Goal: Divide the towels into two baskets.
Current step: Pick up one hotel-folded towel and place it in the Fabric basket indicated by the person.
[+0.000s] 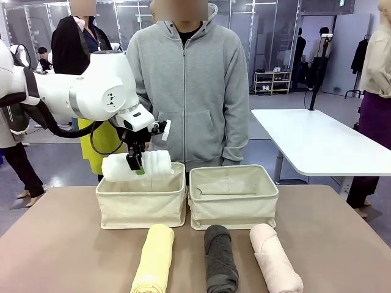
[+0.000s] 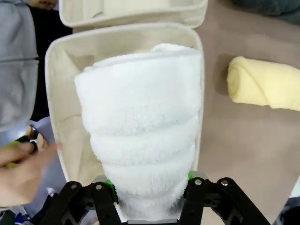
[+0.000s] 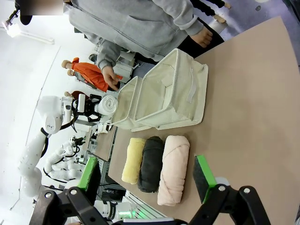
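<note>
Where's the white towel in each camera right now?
Front: white towel left of centre, held in the left end effector over the left basket.
Left wrist: towel at centre, over that basket.
Right wrist: towel small, at middle left.
Shared landmark: yellow towel.

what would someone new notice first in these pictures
The left gripper holds a rolled white terry-cloth towel above the left cream canvas basket, with a person in a grey hoodie behind. Nearer the camera lie a pale yellow towel roll, a dark grey towel roll and a pale pink towel roll.
</note>
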`<state>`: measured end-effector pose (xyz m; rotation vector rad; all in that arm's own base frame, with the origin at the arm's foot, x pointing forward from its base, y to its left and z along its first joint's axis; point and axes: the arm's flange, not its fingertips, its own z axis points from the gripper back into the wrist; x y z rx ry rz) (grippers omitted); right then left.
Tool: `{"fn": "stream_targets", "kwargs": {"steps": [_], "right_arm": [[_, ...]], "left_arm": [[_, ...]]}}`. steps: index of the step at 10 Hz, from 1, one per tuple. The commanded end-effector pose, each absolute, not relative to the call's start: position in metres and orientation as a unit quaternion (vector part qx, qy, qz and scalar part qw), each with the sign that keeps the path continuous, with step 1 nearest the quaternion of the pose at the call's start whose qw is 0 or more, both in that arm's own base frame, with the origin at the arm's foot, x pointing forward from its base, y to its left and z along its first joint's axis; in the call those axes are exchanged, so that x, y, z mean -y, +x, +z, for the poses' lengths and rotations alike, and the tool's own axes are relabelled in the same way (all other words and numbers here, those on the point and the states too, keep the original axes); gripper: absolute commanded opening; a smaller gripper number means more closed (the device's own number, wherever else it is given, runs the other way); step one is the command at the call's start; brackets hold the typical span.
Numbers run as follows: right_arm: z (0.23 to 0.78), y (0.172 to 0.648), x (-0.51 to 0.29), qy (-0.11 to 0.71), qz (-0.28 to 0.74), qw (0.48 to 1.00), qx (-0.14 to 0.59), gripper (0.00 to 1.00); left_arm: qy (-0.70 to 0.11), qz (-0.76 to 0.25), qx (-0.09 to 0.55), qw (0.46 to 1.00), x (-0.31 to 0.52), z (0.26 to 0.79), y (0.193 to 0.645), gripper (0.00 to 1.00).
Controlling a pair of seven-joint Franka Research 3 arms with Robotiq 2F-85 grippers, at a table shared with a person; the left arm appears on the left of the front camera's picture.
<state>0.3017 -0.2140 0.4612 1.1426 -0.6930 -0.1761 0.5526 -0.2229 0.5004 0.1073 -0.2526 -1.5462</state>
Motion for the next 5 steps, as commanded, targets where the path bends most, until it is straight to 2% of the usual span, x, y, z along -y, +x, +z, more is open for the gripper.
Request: {"fn": "stream_targets", "kwargs": {"steps": [1, 5], "right_arm": [[0.463, 0.3, 0.214, 0.532, -0.079, 0.776, 0.328, 1.0], [0.463, 0.3, 0.214, 0.532, -0.079, 0.776, 0.328, 1.0]], "left_arm": [[0.031, -0.703, 0.115, 0.701, 0.218, 0.5, 0.573, 0.47], [0.008, -0.706, 0.104, 0.7, 0.222, 0.47, 0.6, 0.47]]}}
